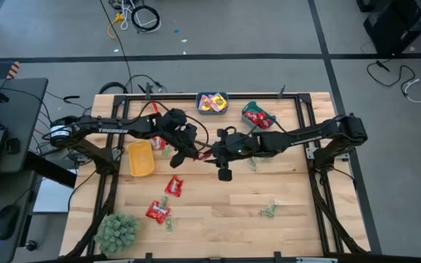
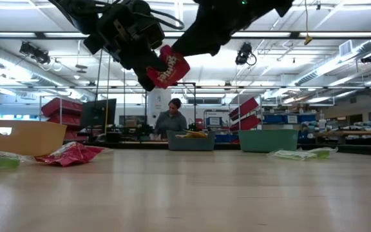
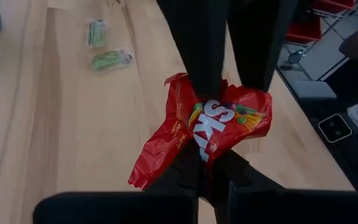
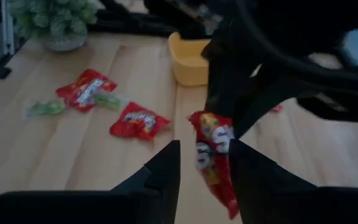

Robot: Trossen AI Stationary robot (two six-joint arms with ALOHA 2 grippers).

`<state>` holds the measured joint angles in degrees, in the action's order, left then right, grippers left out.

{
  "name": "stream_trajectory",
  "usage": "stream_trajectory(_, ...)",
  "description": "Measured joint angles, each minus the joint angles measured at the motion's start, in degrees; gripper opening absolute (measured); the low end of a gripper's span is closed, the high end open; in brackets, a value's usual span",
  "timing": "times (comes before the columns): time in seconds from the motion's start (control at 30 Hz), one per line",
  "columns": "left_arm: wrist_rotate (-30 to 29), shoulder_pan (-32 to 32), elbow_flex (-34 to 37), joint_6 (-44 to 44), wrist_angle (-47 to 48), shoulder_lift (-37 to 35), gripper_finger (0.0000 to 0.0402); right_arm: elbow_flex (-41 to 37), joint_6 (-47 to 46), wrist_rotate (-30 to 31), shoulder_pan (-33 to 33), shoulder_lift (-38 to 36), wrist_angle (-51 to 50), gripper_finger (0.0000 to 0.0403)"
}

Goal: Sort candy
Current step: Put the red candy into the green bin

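Red packet [image 3: 219, 134] is suspended above the middle of the tabletop [image 1: 225, 208], clear of the wood, as the low view confirms. Two grippers meet at it. The left gripper [image 1: 196, 153] has its fingers clamped on one end of the packet. The right gripper [image 1: 212, 154] faces it from the opposite side; in the left wrist view its two dark fingers [image 3: 197, 56] are still closing around the packet's far end, so only the left gripper's fingers are closed on the red packet.

Remaining candy on the tabletop:
- Two more red packets [image 1: 174, 185] and [image 1: 158, 212] lie toward the front-left part, each near a pale green piece [image 1: 169, 223].
- Pale green pieces [image 1: 270, 210] lie toward the front-right part.
- A further green piece [image 1: 253, 164] lies near the centre, just beside the right arm.

Containers:
- A yellow bin [image 1: 141, 158] sits near the left edge.
- A blue bin [image 1: 212, 102] holding yellow packets sits at the back edge, centre.
- A teal bin [image 1: 255, 115] holding red packets sits at the back edge, just right of the blue bin.

A green plant ball [image 1: 117, 231] stands at the front-left corner. In the low view, a person [image 2: 171, 119] is seated in the room beyond the table's back edge.
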<state>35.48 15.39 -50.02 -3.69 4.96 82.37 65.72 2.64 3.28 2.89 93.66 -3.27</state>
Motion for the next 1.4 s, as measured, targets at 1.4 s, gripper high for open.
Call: stream_trajectory(1.4, -25.81, -0.89, -0.07, -7.70, 11.84, -7.69, 0.0172, -10.51, -14.03, 16.63, -31.92, -12.61, -19.37, 0.0000)
